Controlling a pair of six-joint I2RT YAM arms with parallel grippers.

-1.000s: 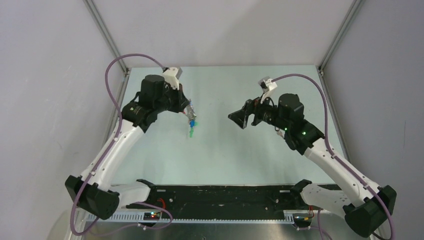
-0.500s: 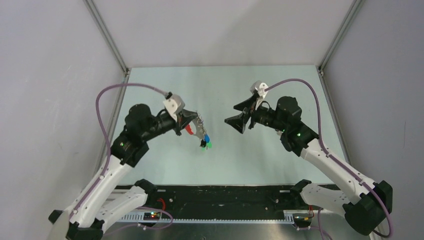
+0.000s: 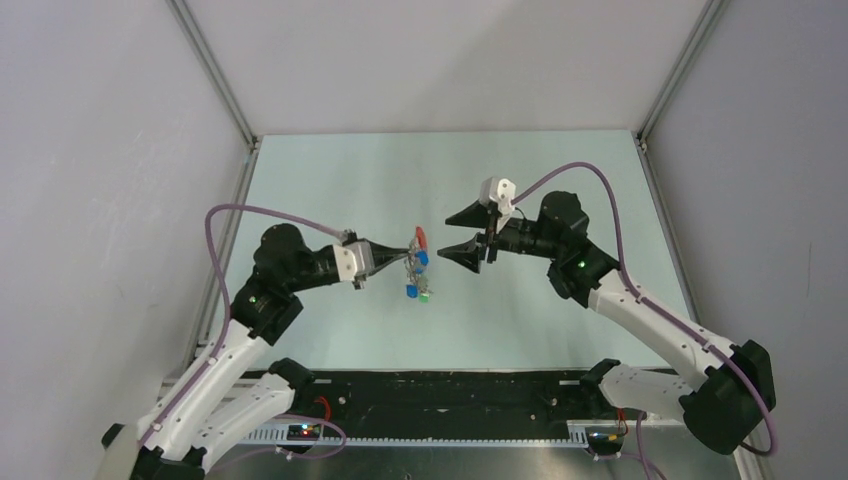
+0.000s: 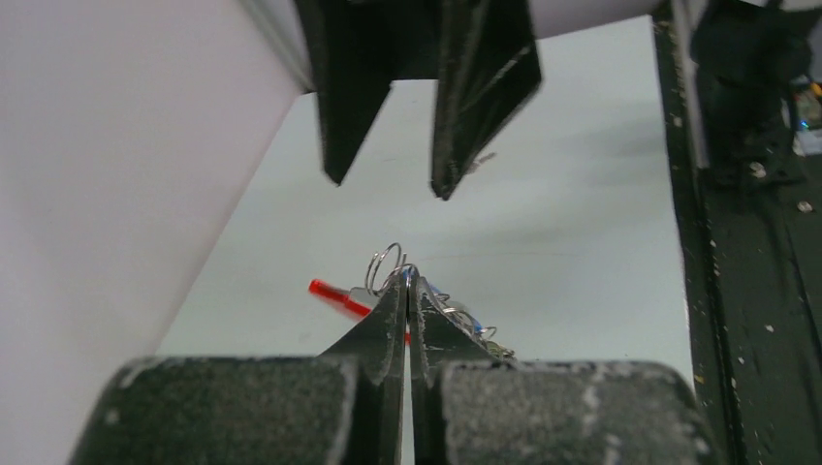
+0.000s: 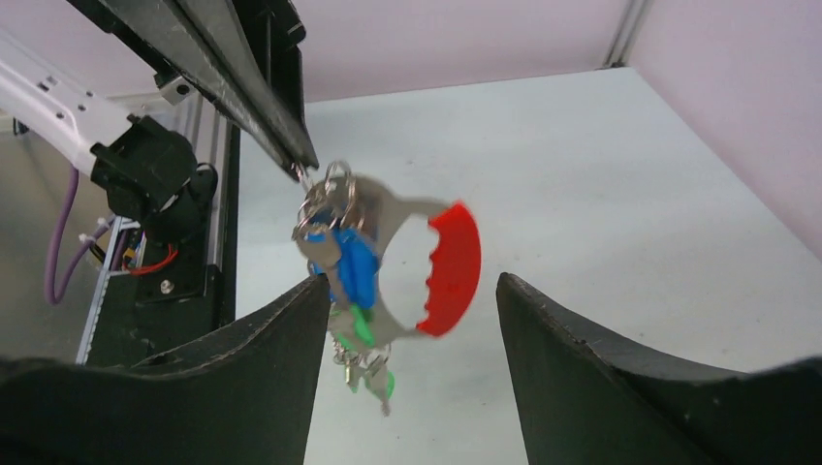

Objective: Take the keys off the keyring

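Keyring (image 5: 334,186), thin metal with red plastic loop, pinched by closed left gripper (image 3: 404,252); gaping right gripper (image 3: 444,236) may catch loop, not silver blue-and-green-tagged keys (image 5: 354,267).

The keys (image 5: 354,271) hang motion-blurred, their count unclear, perhaps four; the left fingers (image 4: 383,329) hide only a small part of the keyring (image 4: 334,294).

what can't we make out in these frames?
1. Number of keys: right wrist view, overlapping and blurred; top view, too small.
2. Which part of the keyring the left tool pinches: left wrist view, its own fingers cover the contact.
3. Gap between right tool and keyring: top view too small; right wrist view gives no depth.
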